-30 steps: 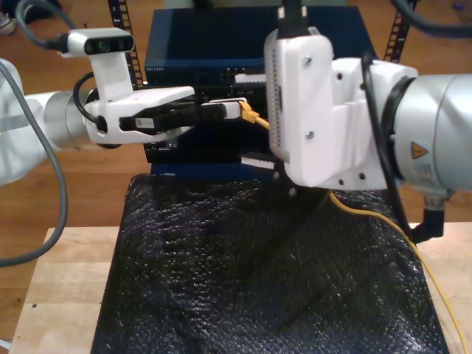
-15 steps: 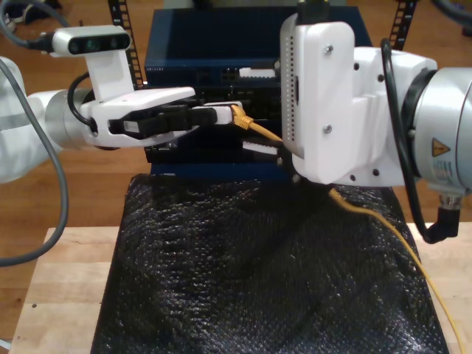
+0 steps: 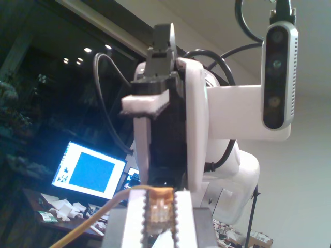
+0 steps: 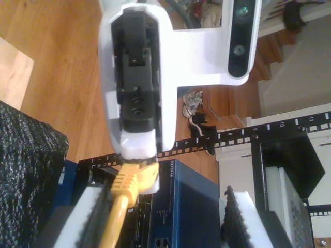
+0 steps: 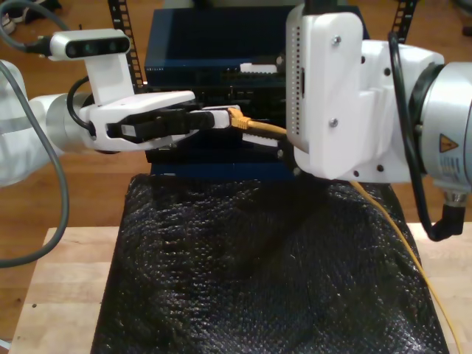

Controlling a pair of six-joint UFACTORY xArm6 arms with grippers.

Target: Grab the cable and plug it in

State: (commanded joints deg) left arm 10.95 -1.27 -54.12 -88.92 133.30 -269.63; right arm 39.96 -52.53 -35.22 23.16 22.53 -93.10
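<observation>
- Cable job, biggest stuff first: the wooden tabletop [image 5: 59,295] has a black padded mat [image 5: 258,280] over its middle. The blue rack unit [image 5: 206,44] with the ports stands just past the tabletop's far edge.
- The yellow cable [image 5: 258,127] runs from the tabletop's edge on the exterior view's right, up over the mat. Its end is in the air in front of the rack.
- My second claw [image 4: 164,196] is spread wide and holds nothing. The cable's yellow boot [image 4: 126,181] lies just beside one of its fingers.
- My first claw [image 5: 221,118] is pinched on the clear connector [image 3: 158,209], right at its fingertips.
- Step-wise I'd say the grab is done and it's lining up to pass the cable to my second claw.
- Next move probably needs my second claw to close on the cable, then my first claw to let go. I can't tell which port it's meant for.
</observation>
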